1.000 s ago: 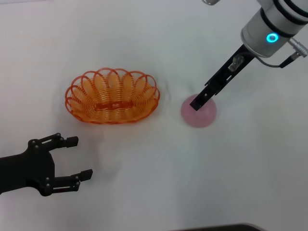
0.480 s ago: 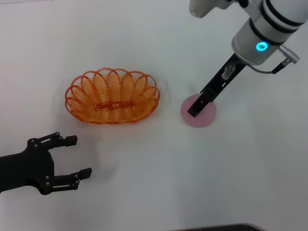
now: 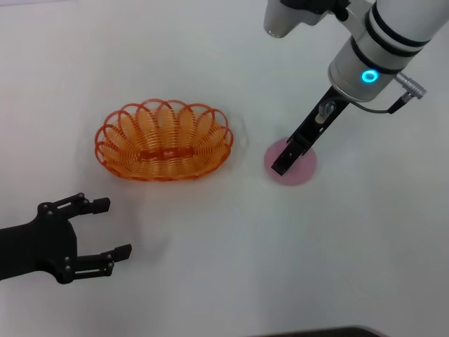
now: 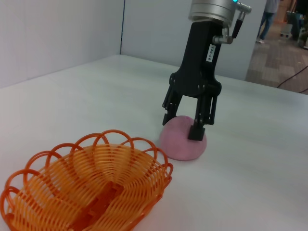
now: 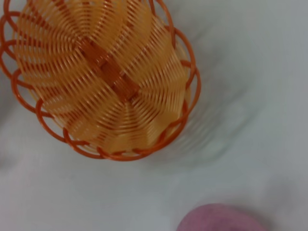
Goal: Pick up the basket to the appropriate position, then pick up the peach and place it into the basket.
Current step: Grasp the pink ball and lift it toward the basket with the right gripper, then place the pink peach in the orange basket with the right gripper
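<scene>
On the right of the white table (image 3: 210,281), my right gripper (image 4: 185,122) stands over the peach (image 3: 298,170), fingers spread and straddling its top — not yet closed on the fruit. Over the last second this arm has swung: the wrist has drawn leftward and nearer to me, so the fingers now slant more steeply onto the peach, their tips a little nearer its left side than before. The peach itself has not shifted; it rests on the table just right of the basket (image 3: 165,140), apart from it.

The basket stands upright and holds nothing, in the same place as a second ago. I judge it already set where it belongs, so the step in hand is the grasp of the peach. The left wrist view shows one finger pad against the peach's near flank and the other at its far side; closing should seat them across its width.

My left gripper (image 3: 109,228) is parked at the near left, fingers released and holding nothing — it has barely drifted.
</scene>
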